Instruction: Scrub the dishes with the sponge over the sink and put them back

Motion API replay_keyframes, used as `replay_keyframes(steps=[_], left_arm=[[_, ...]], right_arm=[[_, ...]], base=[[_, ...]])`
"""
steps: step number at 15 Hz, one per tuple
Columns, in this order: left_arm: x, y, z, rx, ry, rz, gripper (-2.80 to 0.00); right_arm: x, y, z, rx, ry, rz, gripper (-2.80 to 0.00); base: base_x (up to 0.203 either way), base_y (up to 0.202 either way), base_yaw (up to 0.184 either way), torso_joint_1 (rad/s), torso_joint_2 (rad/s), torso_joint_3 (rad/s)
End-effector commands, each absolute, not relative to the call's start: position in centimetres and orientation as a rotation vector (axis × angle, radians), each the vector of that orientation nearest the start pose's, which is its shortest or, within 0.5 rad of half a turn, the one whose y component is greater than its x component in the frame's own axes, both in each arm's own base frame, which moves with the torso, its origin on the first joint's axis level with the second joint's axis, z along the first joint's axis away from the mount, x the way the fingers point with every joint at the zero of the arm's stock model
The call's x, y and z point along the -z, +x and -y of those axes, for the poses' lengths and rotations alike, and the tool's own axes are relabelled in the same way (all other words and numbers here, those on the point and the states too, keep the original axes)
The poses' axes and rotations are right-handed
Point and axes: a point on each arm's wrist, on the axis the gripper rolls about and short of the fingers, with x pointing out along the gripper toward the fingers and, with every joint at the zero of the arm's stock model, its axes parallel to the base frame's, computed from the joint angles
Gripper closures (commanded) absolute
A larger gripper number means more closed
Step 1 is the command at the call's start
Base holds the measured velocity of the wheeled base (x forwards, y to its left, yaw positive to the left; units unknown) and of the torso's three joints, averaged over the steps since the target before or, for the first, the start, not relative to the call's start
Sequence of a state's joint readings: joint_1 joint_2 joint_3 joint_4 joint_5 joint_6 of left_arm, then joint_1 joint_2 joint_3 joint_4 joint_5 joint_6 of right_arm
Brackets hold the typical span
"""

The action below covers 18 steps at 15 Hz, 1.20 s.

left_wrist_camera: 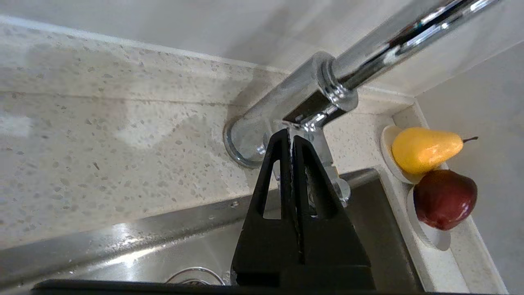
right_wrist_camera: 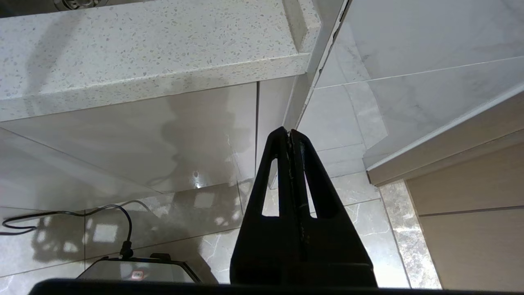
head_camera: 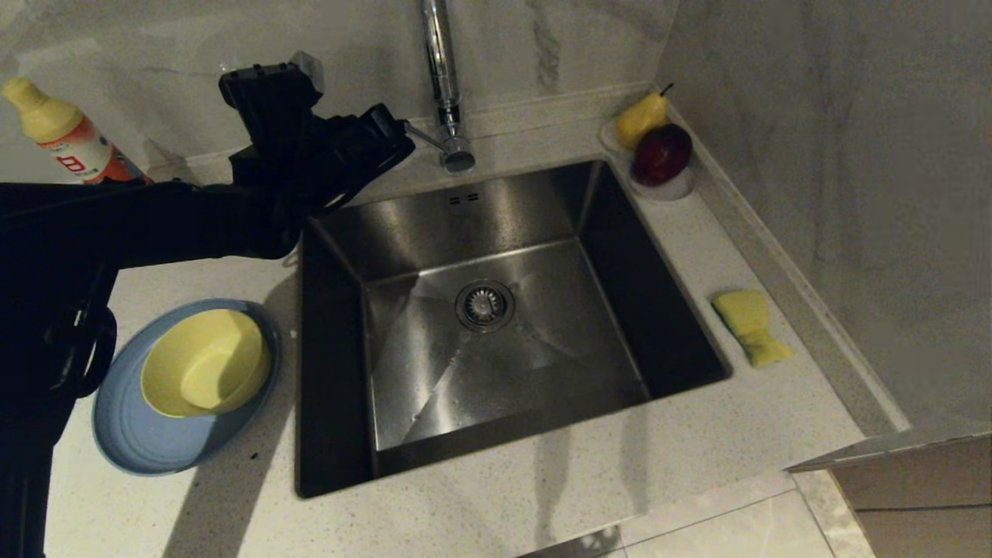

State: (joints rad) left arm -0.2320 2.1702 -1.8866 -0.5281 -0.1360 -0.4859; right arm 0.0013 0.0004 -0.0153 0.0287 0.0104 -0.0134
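The left claw [left_wrist_camera: 291, 139] is hanging pressed shut and empty at the tap's [left_wrist_camera: 327, 90] side lever, above the sink's [head_camera: 496, 225] back left corner. The sponge [head_camera: 750, 325] is lying on the worktop [head_camera: 697, 449] right of the sink, close to its rim. The yellow bowl [head_camera: 205, 360] is sitting in the blue plate [head_camera: 147, 442], left of the sink. The right claw [right_wrist_camera: 290, 135] is hanging shut, empty, out past the worktop's edge.

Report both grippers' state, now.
Left gripper: shut, holding nothing, tips at the tap.
Right gripper: shut, holding nothing, parked out past the counter's edge.
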Motion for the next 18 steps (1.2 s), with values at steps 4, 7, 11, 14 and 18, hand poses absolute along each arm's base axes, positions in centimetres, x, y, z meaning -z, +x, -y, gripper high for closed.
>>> replay_keyframes(steps=[4, 7, 11, 14, 18], left_arm=[[-30.8, 43.8, 10.4, 0.425, -0.497, 0.181, 0.00], [-31.2, 43.5, 10.2, 0.425, -0.497, 0.190, 0.00], [-31.4, 43.5, 10.3, 0.433, -0.499, 0.235, 0.00], [-31.1, 43.7, 10.3, 0.432, -0.499, 0.230, 0.00], [-30.3, 44.3, 10.6, 0.435, -0.497, 0.210, 0.00]], right_arm=[[-7.7, -2.4, 0.0, -0.012, -0.014, -0.012, 0.00], [-7.7, -2.4, 0.0, -0.012, -0.014, -0.012, 0.00], [-7.7, -2.4, 0.0, -0.012, -0.014, -0.012, 0.00], [-7.7, -2.4, 0.0, -0.012, -0.014, -0.012, 0.00], [-7.7, -2.4, 0.0, -0.012, -0.014, -0.012, 0.00]], base=[[0.000, 0.000, 0.000, 0.000, 0.00, 0.000], [0.000, 0.000, 0.000, 0.000, 0.00, 0.000], [0.000, 0.000, 0.000, 0.000, 0.00, 0.000], [0.000, 0.000, 0.000, 0.000, 0.00, 0.000], [0.000, 0.000, 0.000, 0.000, 0.00, 0.000]])
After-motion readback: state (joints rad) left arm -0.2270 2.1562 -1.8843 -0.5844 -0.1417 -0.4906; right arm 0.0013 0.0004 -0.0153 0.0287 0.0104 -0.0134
